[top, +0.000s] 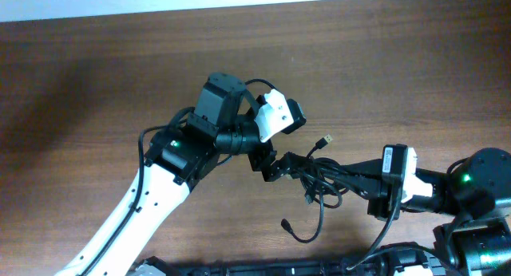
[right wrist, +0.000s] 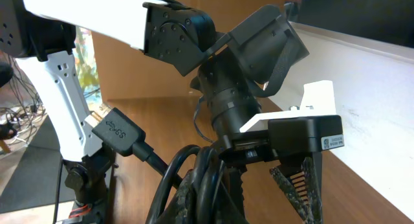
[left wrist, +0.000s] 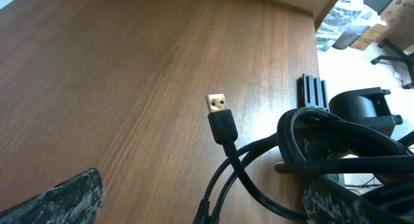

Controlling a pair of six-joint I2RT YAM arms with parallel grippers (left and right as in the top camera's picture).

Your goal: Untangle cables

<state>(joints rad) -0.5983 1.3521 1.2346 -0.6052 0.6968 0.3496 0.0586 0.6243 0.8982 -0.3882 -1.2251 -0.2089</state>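
Left claw [top: 271, 163] hangs wide open just left of the cables [left wrist: 323, 138], holding nothing. The right claw [top: 321, 177] is clamped shut on the knotted bundle near the middle of the worktop [top: 120, 61]. To do this step well, I judge the left claw should close on one single strand, such as the one behind the gold plug [left wrist: 217, 105]. It should then draw that strand slowly leftward without tightening the loops. The brown wood looks smooth, so cords should slide easily. Beyond the far edge, chair legs [left wrist: 391, 52] stand on a pale floor.
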